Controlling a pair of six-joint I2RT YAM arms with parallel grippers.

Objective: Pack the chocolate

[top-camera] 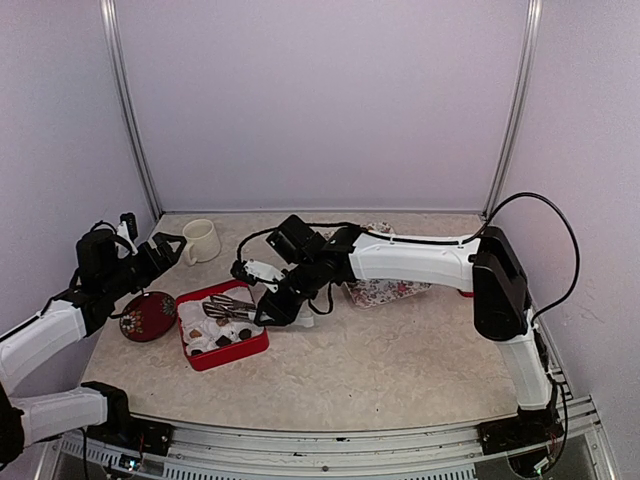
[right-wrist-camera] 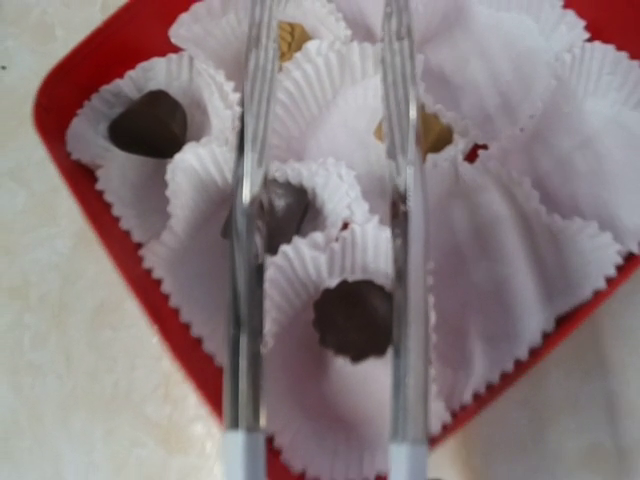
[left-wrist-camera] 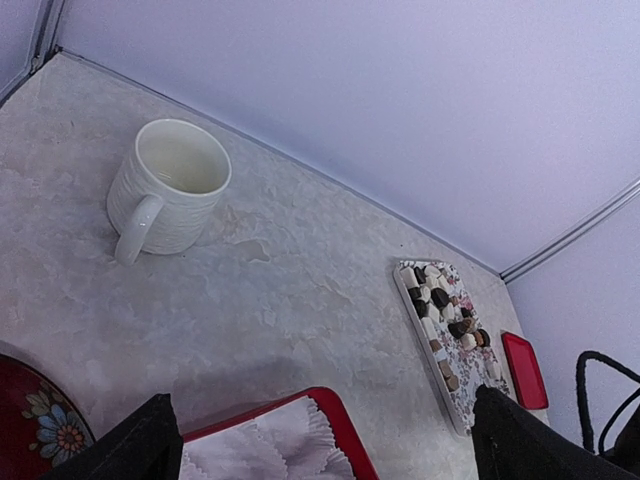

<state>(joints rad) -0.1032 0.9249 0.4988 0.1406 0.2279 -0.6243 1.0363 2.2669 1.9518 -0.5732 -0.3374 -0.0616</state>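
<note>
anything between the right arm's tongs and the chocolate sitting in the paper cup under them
Nothing visible does. The tongs hang open right above the red box, their two metal arms straddling a dark chocolate that lies uncovered in its white paper cup.

1 mug (left-wrist-camera: 168, 187), 2 red trays (top-camera: 222, 353) (1 patterned tray (left-wrist-camera: 445, 345)).

Plain pale lilac walls (top-camera: 320, 100) close the space on three sides, meeting at two slim metal corner posts (top-camera: 128, 110) that run from the tabletop up out of view. The table (top-camera: 400, 370) has a mottled beige, marble-like surface, and a grey metal rail (top-camera: 330, 440) edges its near side. The light is soft and even, leaving only faint shadows on the tabletop
</note>
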